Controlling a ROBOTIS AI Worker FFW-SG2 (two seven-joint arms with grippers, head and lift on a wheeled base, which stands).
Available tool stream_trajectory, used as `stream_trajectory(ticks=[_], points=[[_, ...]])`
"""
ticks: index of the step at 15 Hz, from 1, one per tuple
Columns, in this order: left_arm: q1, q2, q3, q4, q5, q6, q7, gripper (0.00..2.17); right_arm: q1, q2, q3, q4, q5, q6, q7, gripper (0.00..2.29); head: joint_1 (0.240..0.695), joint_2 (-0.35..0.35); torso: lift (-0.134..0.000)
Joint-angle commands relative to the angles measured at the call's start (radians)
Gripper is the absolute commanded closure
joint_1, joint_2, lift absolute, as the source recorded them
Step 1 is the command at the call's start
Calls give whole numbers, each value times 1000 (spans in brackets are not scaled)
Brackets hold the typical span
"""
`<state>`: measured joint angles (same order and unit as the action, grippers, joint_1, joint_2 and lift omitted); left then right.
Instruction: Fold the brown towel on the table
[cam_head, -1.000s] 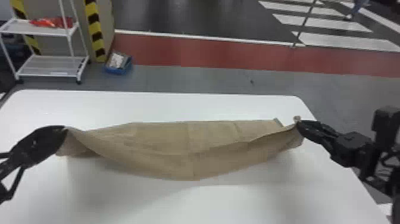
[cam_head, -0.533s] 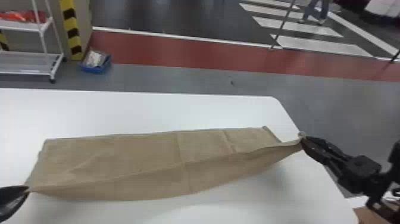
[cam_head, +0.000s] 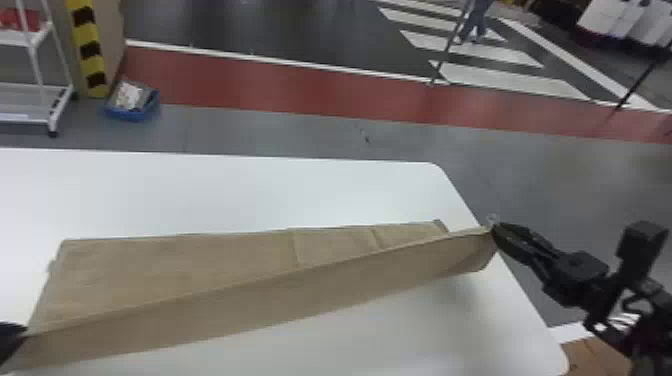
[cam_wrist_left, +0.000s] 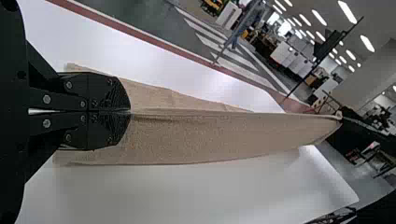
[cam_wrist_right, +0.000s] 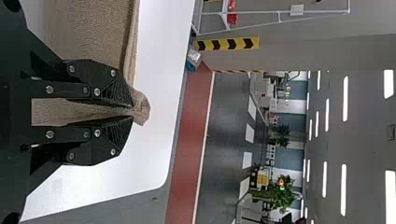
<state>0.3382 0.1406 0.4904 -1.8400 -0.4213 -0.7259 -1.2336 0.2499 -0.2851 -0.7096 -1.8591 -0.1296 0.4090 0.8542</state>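
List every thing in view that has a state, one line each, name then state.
Black left gripper: jaws shut on the brown cloth towel.
Black right gripper: jaws shut on the towel.
Towel: stretched between both grippers, far part lying on the white flat-topped table.
Table: partly covered by the towel.
Blue open-topped bin: upright, not empty.

Lit brightly from overhead by ceiling lights (cam_wrist_left: 347, 11), blown out to white in both wrist views. Nearly washed out across the table (cam_head: 225, 195) — softly shaded beneath the towel (cam_head: 280, 300). Dimmer over the grey floor (cam_head: 565, 185), with pale sheen.
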Motion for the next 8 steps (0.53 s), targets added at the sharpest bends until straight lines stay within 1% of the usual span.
stream_trajectory(ticks=[1, 3, 4, 6, 7, 8], points=[[-79, 11, -70, -1, -76, 35, -20, 2142, -100, -11, 39, 58, 76, 66, 0, 967, 695, -343, -124], [-148, 25, -147, -1, -152, 93, -21, 2142, -156, -11, 79, 87, 117, 87, -1, 967, 695, -350, -124], [-185, 25, -171, 1, -172, 124, -21, 2142, -184, -11, 90, 104, 134, 118, -1, 967, 695, -350, -124], [-248, 25, -204, 5, -189, 170, -23, 2142, -233, -13, 91, 138, 157, 140, -3, 967, 695, -348, -124], [-277, 27, -220, 18, -206, 194, -23, 2142, -256, -13, 98, 159, 180, 149, -4, 967, 695, -346, -124], [-304, 30, -233, 42, -218, 194, -23, 2142, -270, -17, 110, 179, 188, 152, -6, 967, 695, -347, -124]])
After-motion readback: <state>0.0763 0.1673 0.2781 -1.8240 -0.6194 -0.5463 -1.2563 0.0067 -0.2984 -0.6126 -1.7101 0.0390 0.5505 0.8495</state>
